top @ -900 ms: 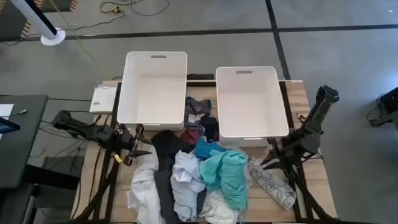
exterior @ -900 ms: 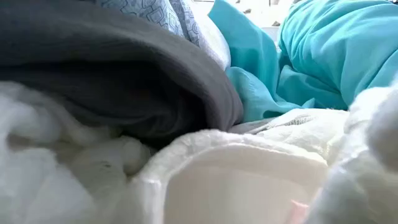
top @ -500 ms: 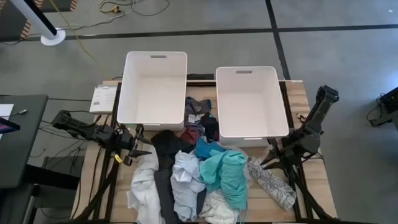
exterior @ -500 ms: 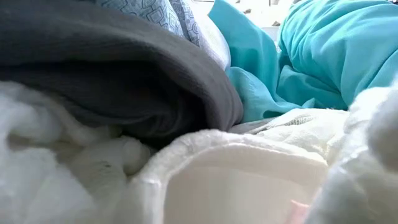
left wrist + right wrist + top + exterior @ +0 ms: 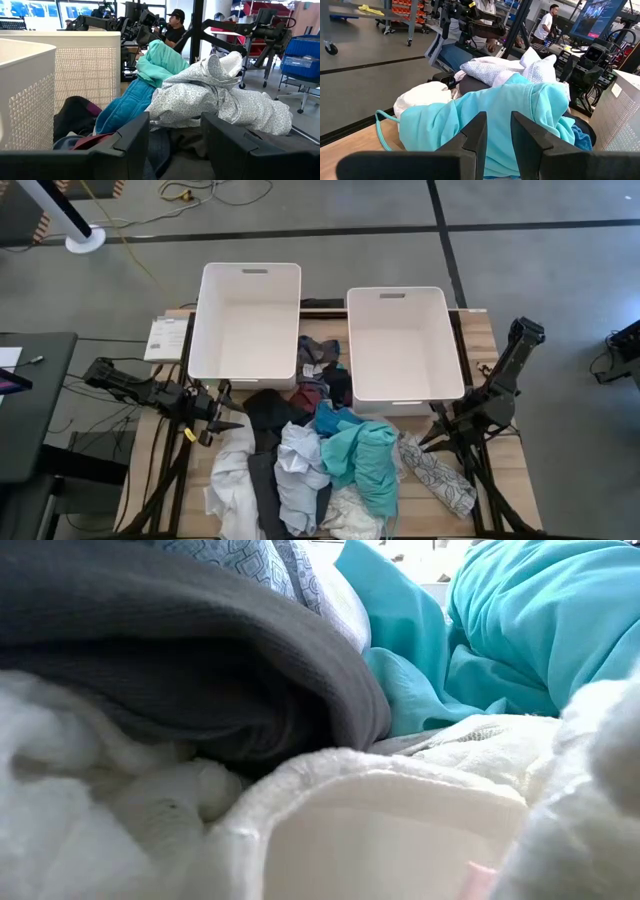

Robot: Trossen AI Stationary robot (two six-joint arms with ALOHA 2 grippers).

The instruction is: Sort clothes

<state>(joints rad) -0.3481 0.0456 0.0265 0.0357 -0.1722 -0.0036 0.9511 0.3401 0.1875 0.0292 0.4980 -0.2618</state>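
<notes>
The clothes (image 5: 320, 465) lie heaped on the near middle of the table: a teal garment (image 5: 365, 455), a white patterned one (image 5: 300, 470), a dark grey one (image 5: 262, 425) and another patterned one (image 5: 440, 475) at the right. My left gripper (image 5: 235, 421) stands open at the heap's left edge. In its wrist view the fingers (image 5: 175, 145) frame the patterned garment (image 5: 215, 95) and the teal one (image 5: 160, 62), with nothing between them. My right gripper (image 5: 425, 438) stands at the heap's right edge, open by a narrow gap (image 5: 499, 140), facing the teal garment (image 5: 505, 110).
Two white bins (image 5: 248, 330) (image 5: 400, 345) stand side by side on the table's far half, both showing bare floors. A few dark garments (image 5: 322, 375) lie between them. A paper sheet (image 5: 167, 338) lies at the far left. People (image 5: 175, 25) (image 5: 547, 22) are in the room beyond.
</notes>
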